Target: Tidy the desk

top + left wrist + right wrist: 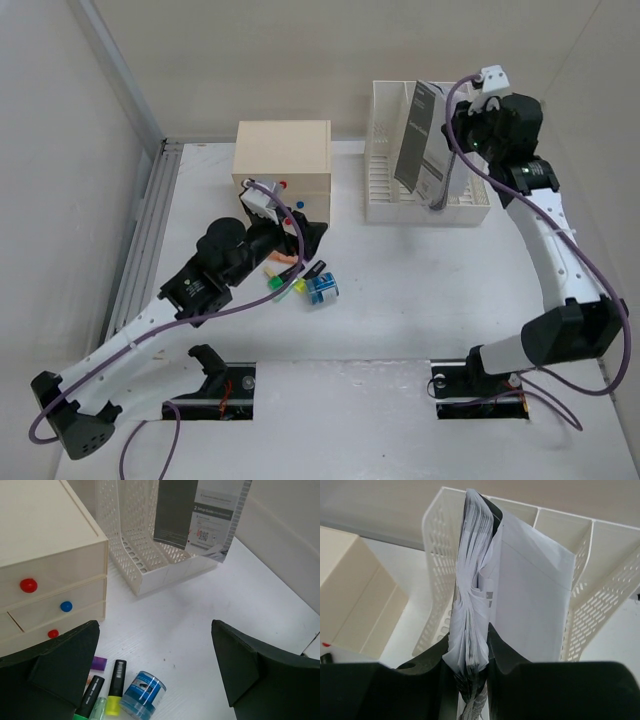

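The left tool (pixel 155 630) fills the foreground of its own wrist view. Its two dark fingers are spread wide with nothing between them, and it hangs high over a small heap of clutter. That heap sits on the white tabletop (pixel 400 300), which runs from the arm bases to the back wall and carries everything here. In the heap are a yellow-tipped marker (pixel 116 685), a green-tipped marker (pixel 90 695) beside it, a purple piece (pixel 99 663) and a blue round container (pixel 142 695). Just behind stands the beige drawer box (pixel 45 555), its drawers shut.

To the right at the back is the white slotted rack (pixel 385 180). The right tool (pixel 470 650) is pinched tight on the side edge of a booklet (pixel 520 605), held upright over the rack's middle slots. I cannot tell whether its lower corner touches the rack floor.

The risks, as I judge them:
- The booklet's pages fan apart below the pinch, so a loose sheet could catch a divider and crumple or slide out.
- If the booklet is let go while tilted, it may topple across the slots.
- The rack looks light, and a snag could drag it.
- On the left, a wide finger coming down could nudge the round container and send it rolling, or scatter the markers towards the drawer box.
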